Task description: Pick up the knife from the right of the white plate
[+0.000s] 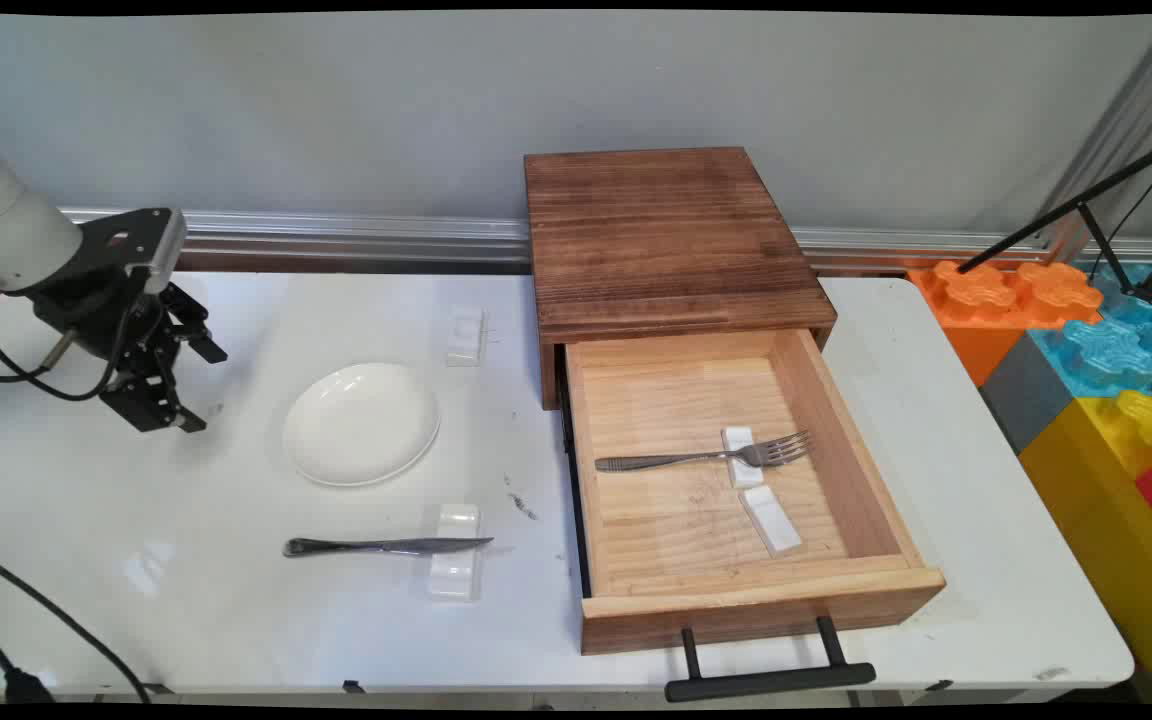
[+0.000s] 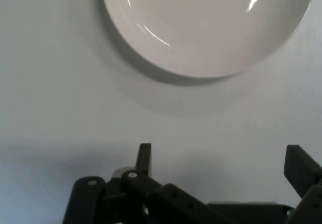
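My black gripper (image 1: 204,388) hangs open over the left part of the white table (image 1: 86,520), with nothing between its fingers. The nearest thing is a white plate (image 1: 361,423), a short way to its right. In the hand view the plate (image 2: 206,27) fills the top, and the open gripper (image 2: 221,158) shows bare table between its two fingers. A metal knife (image 1: 386,546) lies in front of the plate with its blade across a white rest (image 1: 456,565).
A dark wooden box (image 1: 666,235) stands at the back; its light wooden drawer (image 1: 876,490) is pulled out. Inside lie a fork (image 1: 701,457) on a white rest (image 1: 742,456) and another white rest (image 1: 772,520). One more rest (image 1: 465,335) sits behind the plate. Coloured blocks (image 1: 1106,370) stand at the right.
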Robot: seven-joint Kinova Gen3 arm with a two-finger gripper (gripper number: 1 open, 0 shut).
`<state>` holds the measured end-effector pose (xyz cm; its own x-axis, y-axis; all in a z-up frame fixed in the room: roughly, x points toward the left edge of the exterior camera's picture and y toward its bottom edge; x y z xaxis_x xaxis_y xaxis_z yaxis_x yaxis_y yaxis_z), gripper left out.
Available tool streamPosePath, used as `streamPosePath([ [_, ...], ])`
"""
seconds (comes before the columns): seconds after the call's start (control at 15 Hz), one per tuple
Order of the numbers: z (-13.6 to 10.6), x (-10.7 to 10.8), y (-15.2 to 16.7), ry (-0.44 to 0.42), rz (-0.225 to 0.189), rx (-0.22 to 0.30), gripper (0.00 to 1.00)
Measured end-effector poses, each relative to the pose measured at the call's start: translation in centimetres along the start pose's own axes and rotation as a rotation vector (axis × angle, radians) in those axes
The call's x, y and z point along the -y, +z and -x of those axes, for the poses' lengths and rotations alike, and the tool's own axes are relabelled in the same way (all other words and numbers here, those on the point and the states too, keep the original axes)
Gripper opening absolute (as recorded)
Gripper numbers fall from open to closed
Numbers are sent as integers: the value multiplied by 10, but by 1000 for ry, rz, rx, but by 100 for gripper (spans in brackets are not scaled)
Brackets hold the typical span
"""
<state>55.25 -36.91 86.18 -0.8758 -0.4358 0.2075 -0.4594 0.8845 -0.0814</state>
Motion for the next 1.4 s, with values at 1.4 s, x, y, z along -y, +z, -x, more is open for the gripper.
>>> streamPosePath([
  [1.4, -57, -95, 59, 30, 254, -223, 100],
])
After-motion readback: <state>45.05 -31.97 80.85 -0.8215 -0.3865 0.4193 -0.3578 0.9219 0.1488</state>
